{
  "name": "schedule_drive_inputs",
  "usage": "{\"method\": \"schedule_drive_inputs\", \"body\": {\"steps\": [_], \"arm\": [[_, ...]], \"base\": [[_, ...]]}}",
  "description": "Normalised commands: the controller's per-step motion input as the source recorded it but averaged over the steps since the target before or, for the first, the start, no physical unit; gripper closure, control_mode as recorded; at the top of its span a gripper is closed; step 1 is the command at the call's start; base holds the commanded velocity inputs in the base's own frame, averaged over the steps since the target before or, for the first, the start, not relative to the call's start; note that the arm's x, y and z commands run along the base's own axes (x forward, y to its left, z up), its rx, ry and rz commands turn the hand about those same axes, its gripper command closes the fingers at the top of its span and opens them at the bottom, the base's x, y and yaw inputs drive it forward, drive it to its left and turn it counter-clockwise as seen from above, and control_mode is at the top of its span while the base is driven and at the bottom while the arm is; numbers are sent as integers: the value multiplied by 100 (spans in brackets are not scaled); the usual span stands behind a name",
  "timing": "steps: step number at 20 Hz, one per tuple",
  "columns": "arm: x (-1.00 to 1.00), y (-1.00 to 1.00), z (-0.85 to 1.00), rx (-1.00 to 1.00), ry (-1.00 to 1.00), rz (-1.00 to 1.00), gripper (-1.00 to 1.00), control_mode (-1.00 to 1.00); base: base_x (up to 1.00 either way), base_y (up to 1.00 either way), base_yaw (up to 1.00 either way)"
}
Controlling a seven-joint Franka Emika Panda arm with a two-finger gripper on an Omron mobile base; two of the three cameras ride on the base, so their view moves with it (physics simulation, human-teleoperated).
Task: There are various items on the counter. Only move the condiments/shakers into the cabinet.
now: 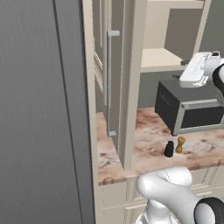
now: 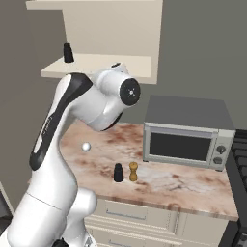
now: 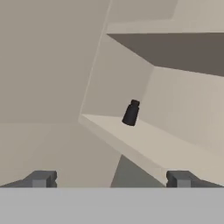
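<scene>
One black shaker (image 3: 131,113) stands upright on the cabinet (image 3: 175,148) shelf, ahead of my gripper (image 3: 110,179) and well clear of it. The gripper is open, with nothing between its fingertips (image 3: 41,178). In the right base view that shaker (image 2: 68,53) sits at the shelf's left end, above my arm. On the counter (image 2: 193,185) a second black shaker (image 2: 118,172) and a golden-tan shaker (image 2: 133,171) stand side by side near the front edge. The left base view shows the same black shaker (image 1: 169,149) and golden-tan shaker (image 1: 180,145) below my raised hand.
A dark grey microwave (image 2: 185,137) sits on the counter right of the shakers, lower than the shelf and to its right. The cabinet door (image 1: 127,87) stands open with its grey bar handle (image 1: 109,83) facing left. A small white ball (image 2: 86,146) lies on the counter beside my arm. Drawer fronts run below.
</scene>
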Motion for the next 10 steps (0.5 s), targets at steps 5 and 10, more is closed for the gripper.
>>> {"method": "schedule_drive_inputs", "body": {"steps": [5,10], "arm": [[-46,-77,-50,0,0,8,-100,-100],[-19,-61,-55,0,1,6,-100,-100]], "base": [[0,0,0],[0,0,0]]}}
